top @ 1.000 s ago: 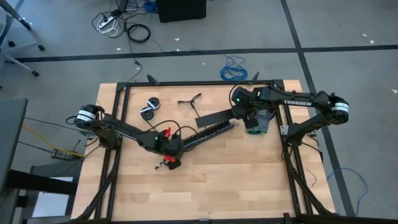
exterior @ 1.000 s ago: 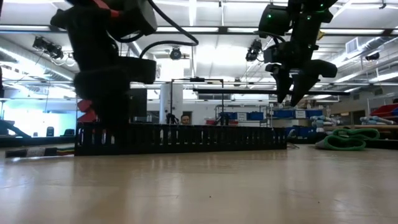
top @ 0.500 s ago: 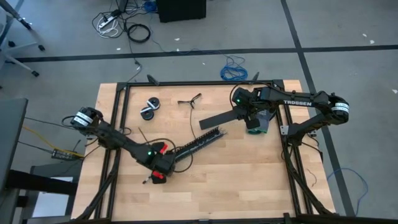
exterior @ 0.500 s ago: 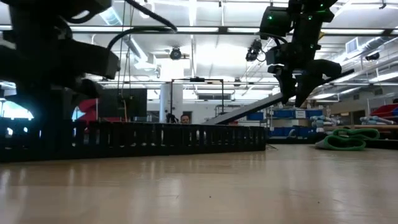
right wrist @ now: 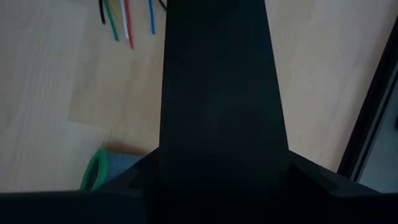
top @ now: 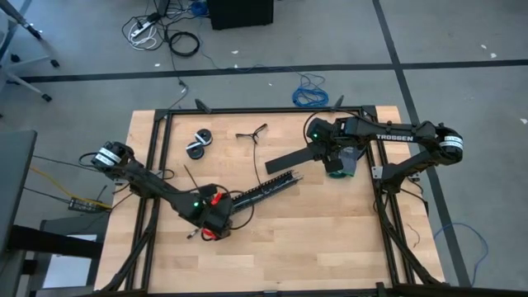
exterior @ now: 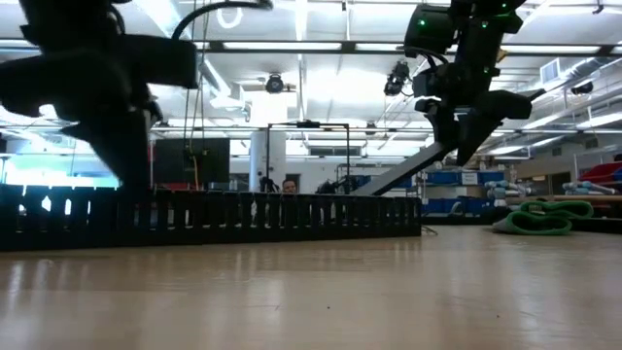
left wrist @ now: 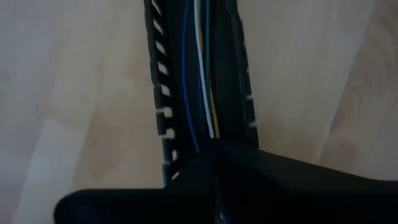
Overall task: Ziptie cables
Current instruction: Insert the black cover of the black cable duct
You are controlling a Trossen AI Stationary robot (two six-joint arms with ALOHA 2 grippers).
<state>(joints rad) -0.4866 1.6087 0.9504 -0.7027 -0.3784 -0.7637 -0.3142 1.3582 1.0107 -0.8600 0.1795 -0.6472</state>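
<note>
Cables lying inside the slotted duct at table centre. Pinching its 7 o'clock end with the left gripper; clamping the raised cover strip at 1 o'clock with the right gripper. Probably housing wires; next, laying the cover strip onto the duct.

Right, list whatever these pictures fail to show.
- Wires: in the low view the duct wall hides them; in the high view they are too small.
- Left gripper: in the left wrist view a blurred dark mass covers its hold on the duct end.
- Right gripper: in the right wrist view the cover fills the middle of the frame and hides the grip.
- Zipties: in the high view they are too thin to pick out.
</note>
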